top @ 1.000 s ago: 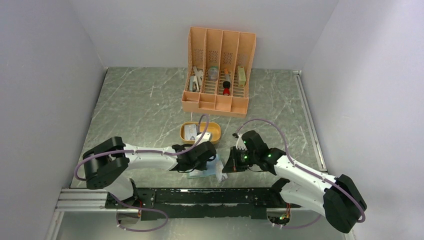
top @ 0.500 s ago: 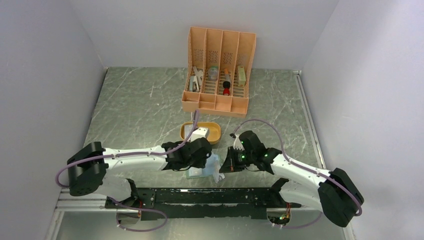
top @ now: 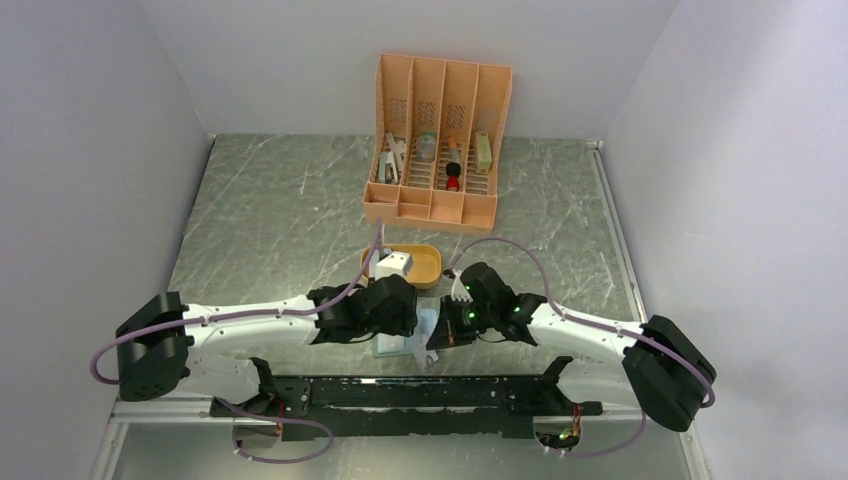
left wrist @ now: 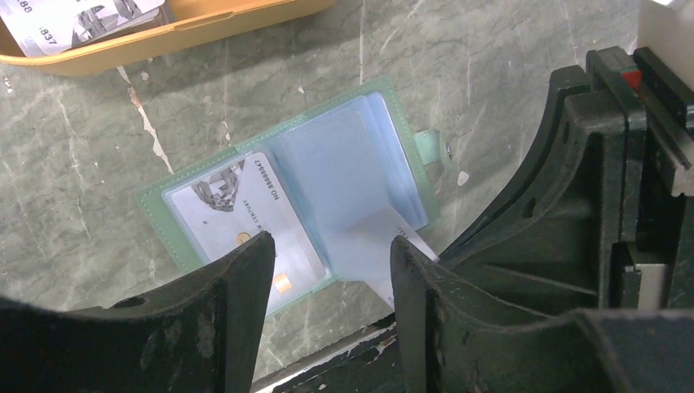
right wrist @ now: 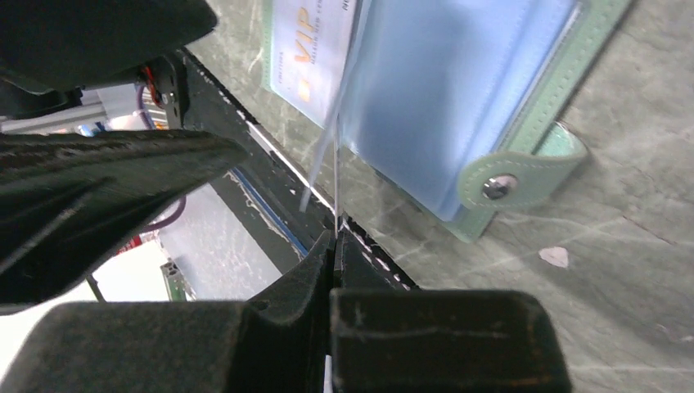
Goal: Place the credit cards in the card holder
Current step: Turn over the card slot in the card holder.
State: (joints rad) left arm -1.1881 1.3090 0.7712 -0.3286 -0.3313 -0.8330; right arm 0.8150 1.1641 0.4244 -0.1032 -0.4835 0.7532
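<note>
The green card holder [left wrist: 290, 176] lies open on the table near the front edge, also seen from above [top: 412, 338]. One credit card [left wrist: 233, 217] sits in its left clear pocket, marked VIP in the right wrist view [right wrist: 315, 49]. My left gripper [left wrist: 327, 254] hovers open just above the holder with nothing between its fingers [left wrist: 233, 286]. My right gripper [right wrist: 335, 237] is shut on the edge of a second credit card [right wrist: 335, 176], held edge-on at the holder's blue pockets [right wrist: 450, 90]; its white corner [left wrist: 413, 244] shows by the pockets. In the top view both grippers, left [top: 392, 318] and right [top: 443, 330], flank the holder.
An orange oval tray [top: 425, 262] with more cards [left wrist: 82, 16] sits just behind the holder. The tall orange slotted organizer [top: 437, 140] with small items stands farther back. The black front rail [top: 400, 395] runs right beside the holder's near edge.
My left gripper's jaws have opened from shut. It has risen, and my right gripper has shifted a little left over the holder, still clamped on its card.
</note>
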